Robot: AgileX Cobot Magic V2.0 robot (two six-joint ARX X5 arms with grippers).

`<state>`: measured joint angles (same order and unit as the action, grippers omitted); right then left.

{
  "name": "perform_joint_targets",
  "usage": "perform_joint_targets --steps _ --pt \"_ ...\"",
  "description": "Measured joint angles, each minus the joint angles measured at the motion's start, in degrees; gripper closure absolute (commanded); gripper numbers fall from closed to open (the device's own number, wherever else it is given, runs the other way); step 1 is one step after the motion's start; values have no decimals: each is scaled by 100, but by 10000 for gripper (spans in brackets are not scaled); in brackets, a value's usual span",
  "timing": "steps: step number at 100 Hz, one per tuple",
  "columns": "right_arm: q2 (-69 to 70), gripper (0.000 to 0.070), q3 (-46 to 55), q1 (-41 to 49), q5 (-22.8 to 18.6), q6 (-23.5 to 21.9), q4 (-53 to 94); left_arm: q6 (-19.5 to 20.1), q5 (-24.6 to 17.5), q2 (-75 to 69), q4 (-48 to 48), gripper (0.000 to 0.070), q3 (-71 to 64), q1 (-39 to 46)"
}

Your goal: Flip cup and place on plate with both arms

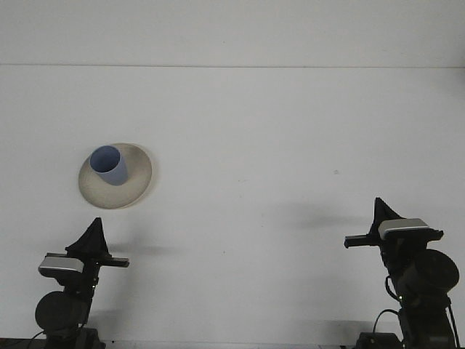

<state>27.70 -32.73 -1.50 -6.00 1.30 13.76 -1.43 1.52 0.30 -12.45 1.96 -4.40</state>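
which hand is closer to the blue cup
Left. The left hand sits just below the plate holding the blue cup. The right hand is far across the table on the other side.

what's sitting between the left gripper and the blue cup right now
Nothing visible. The blue cup stands mouth-up on the plate, and only bare table lies between it and the left gripper.

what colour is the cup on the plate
Light blue cup, standing on the beige plate; the front view shows it.
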Motion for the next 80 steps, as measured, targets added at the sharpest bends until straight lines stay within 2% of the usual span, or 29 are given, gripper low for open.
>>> perform_joint_targets --steps 49,80 --pt "-166 700 50 11 2 0 -120 0 0 0 0 689 0 0" --pt "-1335 700 1001 44 2 2 -643 0 -2 0 0 689 0 0"
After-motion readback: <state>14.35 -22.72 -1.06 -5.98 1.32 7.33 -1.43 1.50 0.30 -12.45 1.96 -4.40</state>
